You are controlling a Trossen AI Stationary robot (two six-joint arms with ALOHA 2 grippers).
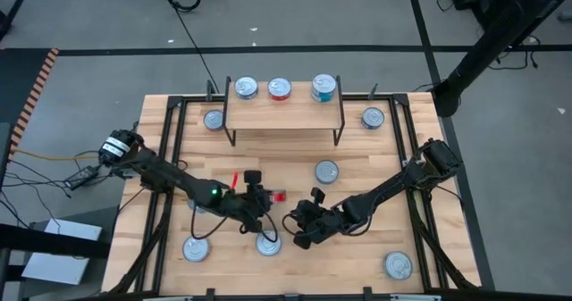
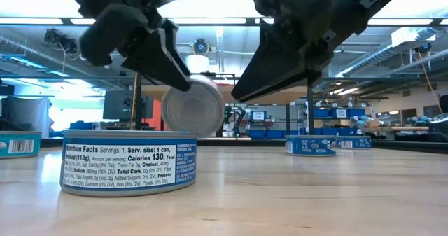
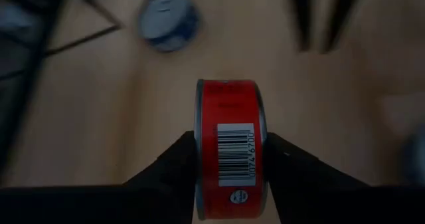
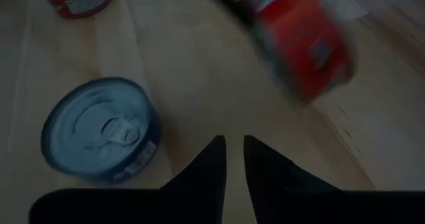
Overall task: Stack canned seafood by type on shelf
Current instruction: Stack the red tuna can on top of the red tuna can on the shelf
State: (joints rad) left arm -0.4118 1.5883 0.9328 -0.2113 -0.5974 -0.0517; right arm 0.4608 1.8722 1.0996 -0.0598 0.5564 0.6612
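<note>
The left hand (image 3: 229,177) is clamped on a red tin (image 3: 229,147), one finger on each flat face, so the tin stands on edge between them with its barcoded side wall toward the wrist, lifted clear of the worktop (image 1: 357,247). The tin looks rigid and fairly heavy for its bulk, with smooth metal faces that could slide or pivot in a two-point pinch; judging by that, a hold across the labelled wall would probably suit setting it flat better. The right hand (image 4: 234,151) hangs just beside the left, fingers nearly together and holding nothing, with a blue tin (image 4: 99,127) lying flat just ahead of them. The shelf (image 1: 284,113) stands well beyond both hands, carrying four tins along its far edge, the right-hand two stacked, the middle one red (image 1: 280,88), the likely partner
</note>
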